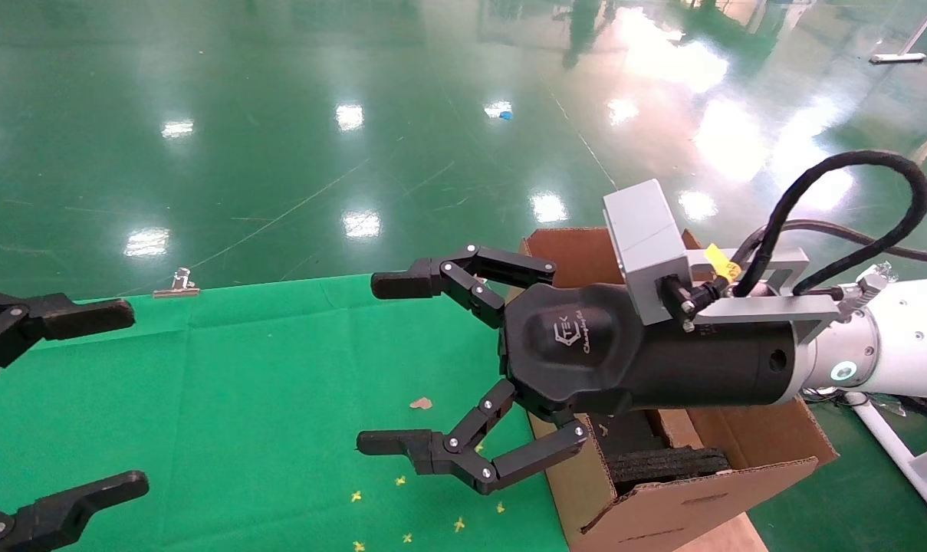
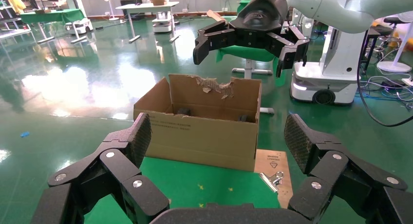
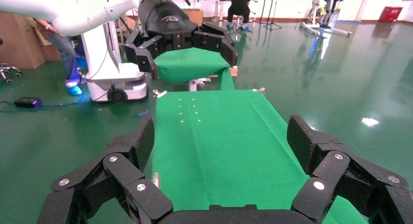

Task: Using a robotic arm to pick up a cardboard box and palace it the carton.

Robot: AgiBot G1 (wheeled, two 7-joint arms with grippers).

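Note:
My right robotic arm (image 1: 892, 337) is white with a teal ring and reaches in from the right. Its gripper (image 1: 385, 364) is open and empty, held above the right part of the green cloth and pointing left. It also shows in the right wrist view (image 3: 221, 146) and the left wrist view (image 2: 248, 51). The carton (image 1: 662, 506) stands at the table's right end, under and behind that gripper, with torn flaps and black foam (image 1: 666, 464) inside; the left wrist view (image 2: 204, 131) shows it too. My left gripper (image 1: 122, 399) is open and empty at the left edge. The small cardboard box is out of view.
The table is covered with green cloth (image 1: 241, 383). It bears small yellow marks (image 1: 402, 514) and a brown scrap (image 1: 421, 402). A metal binder clip (image 1: 176, 284) holds the far edge; another (image 2: 272, 179) sits on a wooden board (image 2: 272, 160) by the carton. Glossy green floor surrounds the table.

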